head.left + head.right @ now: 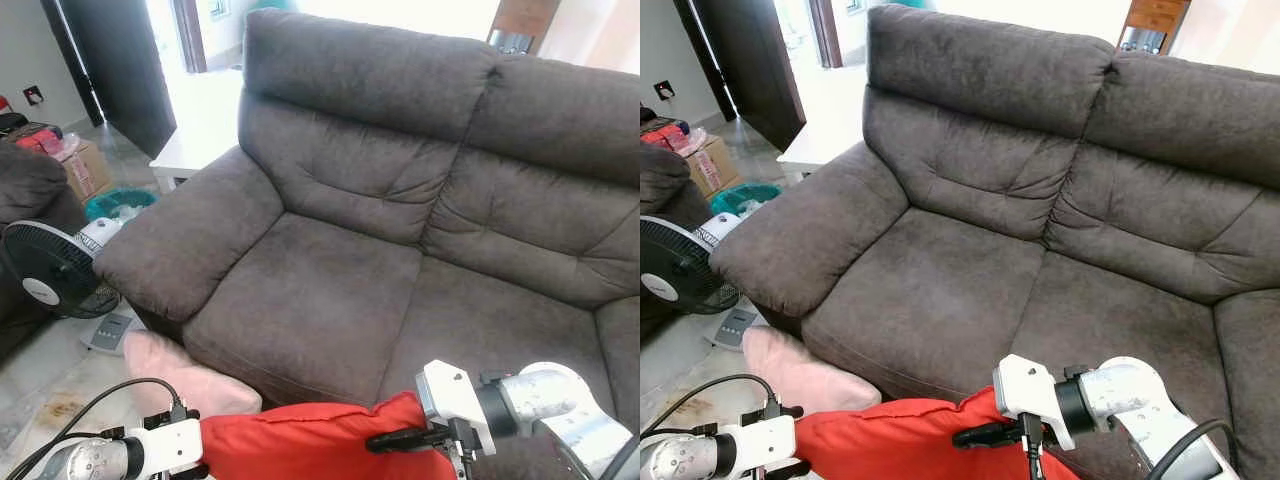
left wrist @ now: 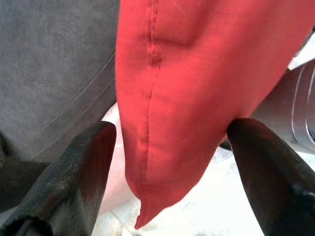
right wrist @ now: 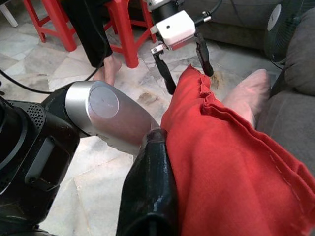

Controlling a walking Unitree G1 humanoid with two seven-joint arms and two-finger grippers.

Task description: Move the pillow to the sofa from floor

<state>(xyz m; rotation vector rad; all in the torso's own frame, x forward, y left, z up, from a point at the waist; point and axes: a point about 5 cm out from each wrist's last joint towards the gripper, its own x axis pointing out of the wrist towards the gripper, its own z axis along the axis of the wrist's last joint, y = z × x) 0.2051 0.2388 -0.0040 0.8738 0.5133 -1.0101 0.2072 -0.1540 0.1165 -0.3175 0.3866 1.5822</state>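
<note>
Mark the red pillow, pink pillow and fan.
red pillow (image 1: 300, 440), left eye view, middle of its top face
pink pillow (image 1: 175, 372), left eye view, upper surface
fan (image 1: 50, 268), left eye view, grille centre

The red pillow is held up off the floor, tilted with its right end higher, just before the front edge of the grey sofa, its fabric creased, a stitched seam along one edge and a corner pointing down.
</note>
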